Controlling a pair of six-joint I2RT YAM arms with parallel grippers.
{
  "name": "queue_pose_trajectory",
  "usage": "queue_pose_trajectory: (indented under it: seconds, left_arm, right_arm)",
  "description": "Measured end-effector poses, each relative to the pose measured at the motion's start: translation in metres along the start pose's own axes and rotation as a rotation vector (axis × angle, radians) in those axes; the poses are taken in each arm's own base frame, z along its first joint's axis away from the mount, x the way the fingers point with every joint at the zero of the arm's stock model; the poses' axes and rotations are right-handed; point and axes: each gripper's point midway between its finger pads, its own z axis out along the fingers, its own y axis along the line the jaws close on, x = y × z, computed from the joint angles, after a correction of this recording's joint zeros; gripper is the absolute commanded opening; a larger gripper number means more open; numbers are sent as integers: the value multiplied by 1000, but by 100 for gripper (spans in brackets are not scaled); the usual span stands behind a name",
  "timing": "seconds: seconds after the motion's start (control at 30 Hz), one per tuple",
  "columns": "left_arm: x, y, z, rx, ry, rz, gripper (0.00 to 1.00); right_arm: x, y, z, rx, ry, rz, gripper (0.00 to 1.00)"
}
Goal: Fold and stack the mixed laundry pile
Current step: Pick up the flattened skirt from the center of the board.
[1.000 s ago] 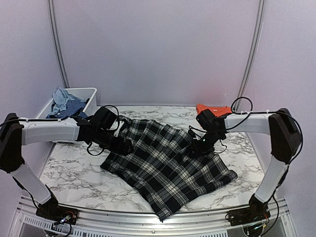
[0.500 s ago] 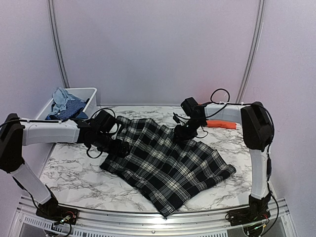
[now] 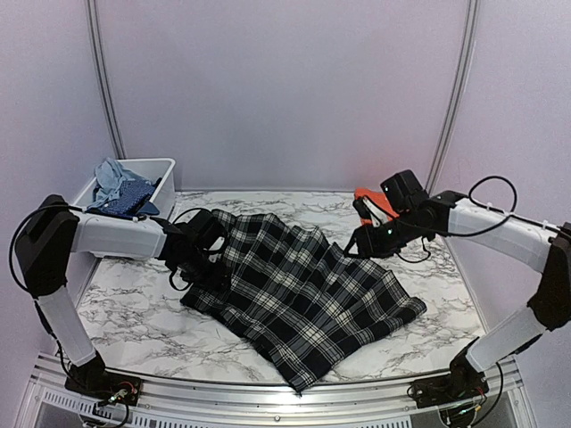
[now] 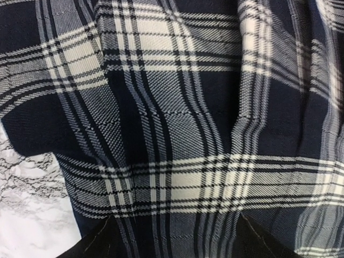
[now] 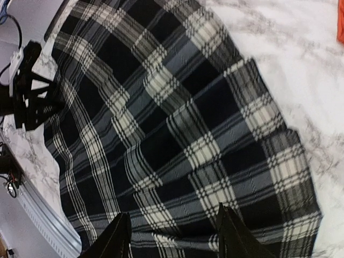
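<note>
The black-and-white plaid piece (image 3: 303, 294) lies spread flat across the marble table (image 3: 125, 316). My left gripper (image 3: 210, 263) is low on its left edge, jaws open, and plaid (image 4: 177, 118) fills the left wrist view between the fingertips (image 4: 97, 244). My right gripper (image 3: 357, 248) hovers open over the plaid's far right edge, holding nothing, with plaid (image 5: 161, 134) below it. The orange T-shirt (image 3: 370, 198) lies at the back right, behind the right arm. The pale blue denim piece (image 3: 109, 176) sits in the bin.
A white plastic bin (image 3: 165, 169) stands at the back left, with a dark blue cloth (image 3: 129, 198) in it too. Bare marble (image 3: 134, 312) shows left of the plaid and at the right front (image 3: 446, 303). The left arm (image 5: 27, 91) shows in the right wrist view.
My right arm swung in over the plaid's back edge, then drew back to the right. The plaid's far right part lies flatter. The left gripper shifted slightly on the left edge.
</note>
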Motion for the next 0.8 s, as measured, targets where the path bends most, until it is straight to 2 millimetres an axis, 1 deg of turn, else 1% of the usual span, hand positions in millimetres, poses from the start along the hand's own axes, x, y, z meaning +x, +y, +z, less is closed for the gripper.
queue_pose_trajectory:
  seconds: [0.07,0.17,0.27,0.37,0.43,0.53,0.6,0.67,0.73,0.8]
  left_arm:
    - [2,3,8,-18,21,0,72]
    - [2,6,17,-36,42,-2,67]
    - [-7,10,23,-49,40,-6,63]
    - [-22,17,31,-62,25,-20,63]
    - [-34,24,35,-69,13,-37,64]
    - [-50,36,40,-74,-2,-62,71]
    - [-59,45,42,-82,-9,-78,76]
    - [-68,56,43,-89,-16,-97,81]
    - [-73,64,41,-86,-16,-101,82]
    - [-81,66,32,-62,-29,-91,83]
  right_arm:
    - [34,-2,0,-12,46,45,47]
    - [88,-7,8,-23,135,113,47]
    - [124,-16,18,-16,204,171,47]
    - [143,-25,29,-1,249,206,46]
    - [146,-29,43,9,271,213,46]
    - [147,-37,68,27,329,217,45]
    - [121,-36,82,20,298,195,44]
    - [101,-35,97,16,283,175,44]
    - [83,-32,105,9,268,156,44]
    - [64,-24,106,-8,240,132,46]
